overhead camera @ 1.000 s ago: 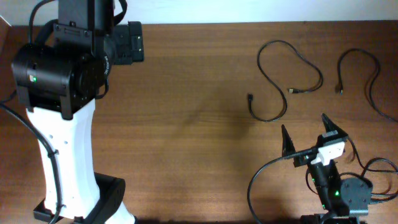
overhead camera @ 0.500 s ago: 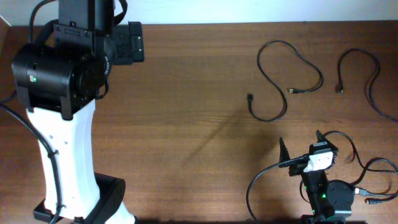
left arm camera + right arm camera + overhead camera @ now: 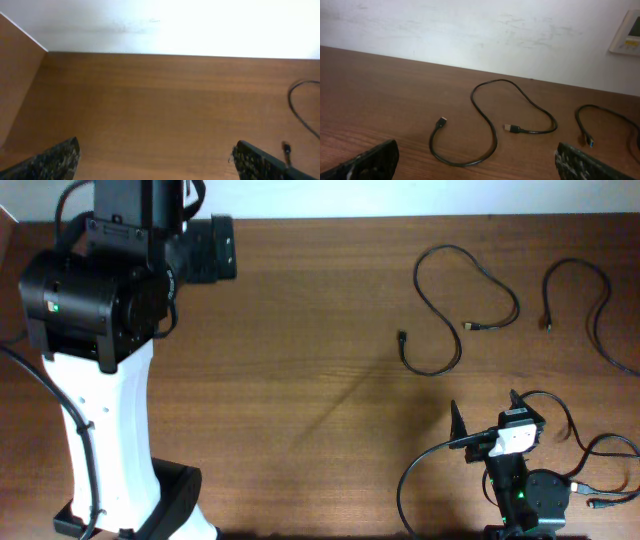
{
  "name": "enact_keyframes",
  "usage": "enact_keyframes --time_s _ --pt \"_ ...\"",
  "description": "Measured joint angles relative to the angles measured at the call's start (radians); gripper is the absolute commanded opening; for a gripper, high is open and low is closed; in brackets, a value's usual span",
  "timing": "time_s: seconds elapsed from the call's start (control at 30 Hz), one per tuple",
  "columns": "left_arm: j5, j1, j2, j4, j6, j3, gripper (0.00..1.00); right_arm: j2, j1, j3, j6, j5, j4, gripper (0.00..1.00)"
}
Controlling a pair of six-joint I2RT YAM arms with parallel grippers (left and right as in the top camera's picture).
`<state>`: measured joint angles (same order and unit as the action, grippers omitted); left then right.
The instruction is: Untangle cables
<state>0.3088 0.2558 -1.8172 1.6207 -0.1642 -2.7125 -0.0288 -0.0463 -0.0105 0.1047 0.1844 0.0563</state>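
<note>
Two thin black cables lie apart on the wooden table at the far right. The first cable (image 3: 440,290) makes a loop, with a black plug (image 3: 402,337) and a brass-tipped plug (image 3: 472,327). The second cable (image 3: 598,310) curves to the table's right edge. In the right wrist view the first cable (image 3: 490,127) lies ahead of my open, empty right gripper (image 3: 477,150), and the second cable (image 3: 585,127) shows at the right. My right gripper (image 3: 485,412) sits in front of the cables. My left gripper (image 3: 156,147) is open and empty at the far left (image 3: 225,248); part of a cable (image 3: 295,102) shows at that view's right edge.
Another thin black cable with plugs lies on the table right of my right gripper. The left arm's white column (image 3: 105,440) fills the left side. A white wall runs along the table's far edge, with a wall panel (image 3: 627,30) on it.
My right gripper moved down, then held still. The left wrist shifted slightly. The cables have not moved.
</note>
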Motion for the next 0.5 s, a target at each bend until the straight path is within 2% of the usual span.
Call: enact_keyframes --time_s 0.03,0.13,0.2,0.27,0.5 --pt "-0.008 0.000 0.008 -0.027 0.000 0.012 0.99 0.000 0.000 0.000 0.000 0.000 0.000 0.99" --pt "-0.026 0.000 0.158 -0.266 0.000 0.208 0.99 0.000 0.000 0.000 0.000 0.000 0.000 0.99" --pt "-0.032 0.000 0.322 -0.412 0.000 0.405 0.99 0.001 0.000 0.000 0.000 -0.001 0.000 0.99" --pt "-0.048 0.000 0.463 -0.472 0.000 0.618 0.99 0.002 0.000 0.000 0.000 -0.003 0.000 0.99" --pt "-0.052 -0.002 0.863 -0.893 0.000 1.264 0.99 0.003 0.000 0.000 0.000 -0.003 0.001 0.99"
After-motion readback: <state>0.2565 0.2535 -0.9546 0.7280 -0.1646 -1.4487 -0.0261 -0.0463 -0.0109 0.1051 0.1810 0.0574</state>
